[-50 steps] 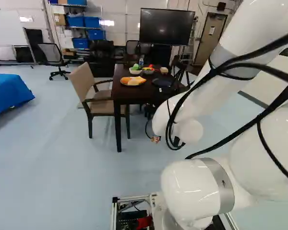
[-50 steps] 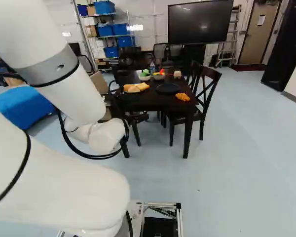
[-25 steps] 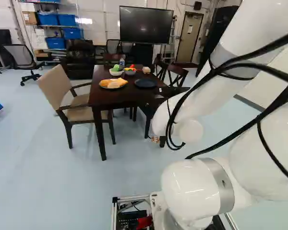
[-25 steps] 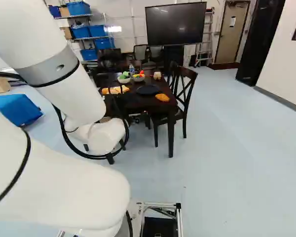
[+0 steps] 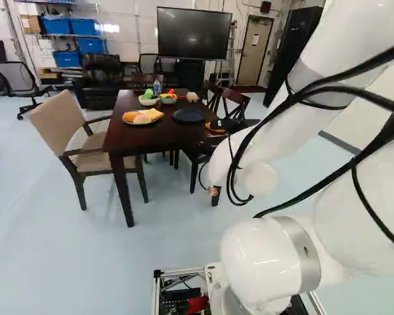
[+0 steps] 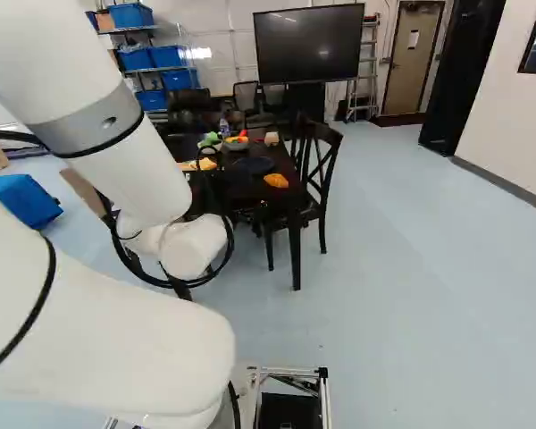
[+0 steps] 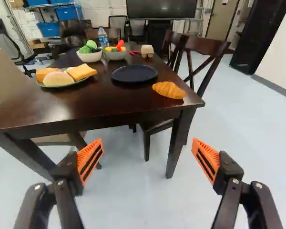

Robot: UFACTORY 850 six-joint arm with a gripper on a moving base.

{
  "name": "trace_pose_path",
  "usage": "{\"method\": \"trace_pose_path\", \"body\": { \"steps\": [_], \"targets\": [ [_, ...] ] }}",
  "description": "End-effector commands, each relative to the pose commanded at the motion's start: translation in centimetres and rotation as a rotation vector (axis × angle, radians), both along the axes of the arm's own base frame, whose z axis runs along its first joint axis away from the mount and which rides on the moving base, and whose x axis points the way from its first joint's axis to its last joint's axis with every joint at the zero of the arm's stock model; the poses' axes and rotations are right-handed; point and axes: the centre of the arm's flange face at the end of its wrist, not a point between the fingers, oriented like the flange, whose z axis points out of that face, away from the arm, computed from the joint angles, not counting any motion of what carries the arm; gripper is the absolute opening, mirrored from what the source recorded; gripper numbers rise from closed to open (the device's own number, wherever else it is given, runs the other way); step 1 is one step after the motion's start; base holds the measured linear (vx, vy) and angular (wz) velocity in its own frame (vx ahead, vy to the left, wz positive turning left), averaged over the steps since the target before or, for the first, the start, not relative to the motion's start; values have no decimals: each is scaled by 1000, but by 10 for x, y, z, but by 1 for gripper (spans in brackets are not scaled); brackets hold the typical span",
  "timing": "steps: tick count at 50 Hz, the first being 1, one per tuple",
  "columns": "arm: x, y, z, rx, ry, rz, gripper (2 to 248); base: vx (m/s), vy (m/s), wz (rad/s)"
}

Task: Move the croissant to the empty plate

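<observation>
On the bench (image 7: pixel 90 102), croissant (image 7: pixel 169 89) just beside the dark plate (image 7: pixel 134 74), toward the near corner of the bench; to the right of the dark plate and a bit closer in the right base view. On the near side of the dark plate, well apart from it, the tool (image 5: pixel 231 124). In the wrist view, a wide-open tool (image 7: pixel 148 152), with orange pads (image 7: pixel 90 160) well apart. To the left of the dark plate in the left base view, a food plate (image 7: pixel 62 85) with a yellow slab (image 7: pixel 81 71) and a pale bun (image 7: pixel 58 79). Beyond the dark plate, a white bowl (image 7: pixel 89 57) of green food, a grey bowl (image 7: pixel 115 55) of coloured pieces, a bottle (image 7: pixel 102 37) and a small beige block (image 7: pixel 147 50). Right of the dark plate in the right base view, a dark wooden chair (image 6: pixel 322 174); well left of it in the left base view, a beige armchair (image 5: pixel 62 125).
</observation>
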Motion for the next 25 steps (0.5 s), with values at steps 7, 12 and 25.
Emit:
{"method": "trace_pose_path", "body": {
  "steps": [7,12,25],
  "targets": [
    [0,0,0,0,0,0,247,98,-148,0],
    [0,0,0,0,0,0,247,94,-118,51],
    [0,0,0,0,0,0,247,109,-72,174]
  ]
}}
